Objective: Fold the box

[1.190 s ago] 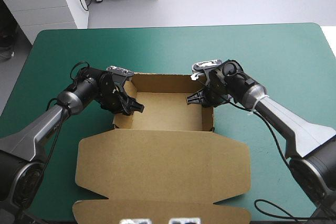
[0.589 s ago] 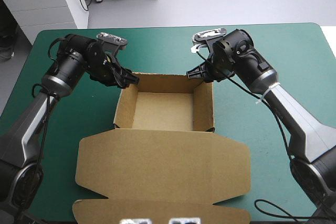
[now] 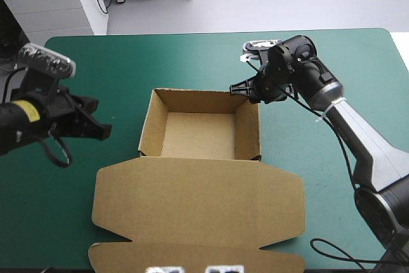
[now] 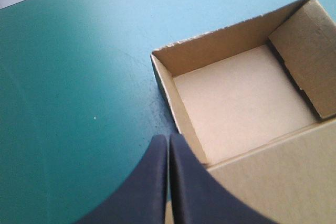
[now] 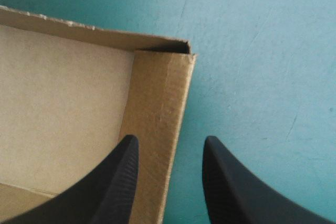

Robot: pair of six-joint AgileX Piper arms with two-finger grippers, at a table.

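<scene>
The brown box [image 3: 201, 133] stands mid-table as an open tray with its walls raised. Its lid [image 3: 198, 206] lies flat toward the near edge. My right gripper [image 3: 239, 89] hovers at the tray's far right corner, open. In the right wrist view the gripper [image 5: 169, 142] has its fingers either side of the right wall [image 5: 157, 98]. My left gripper [image 3: 102, 131] is lifted to the left of the tray, apart from it and shut on nothing. In the left wrist view its gripper [image 4: 168, 139] points past the tray's left wall [image 4: 173, 103].
The lid's front flap [image 3: 192, 260] reaches the table's near edge. Teal-green cover [image 3: 192, 62] stretches beyond the tray's far wall and on both sides of it.
Both grippers left the tray's side walls and rose. The left arm then swung out to the left, well away from the box. The right gripper stays by the far right corner.
</scene>
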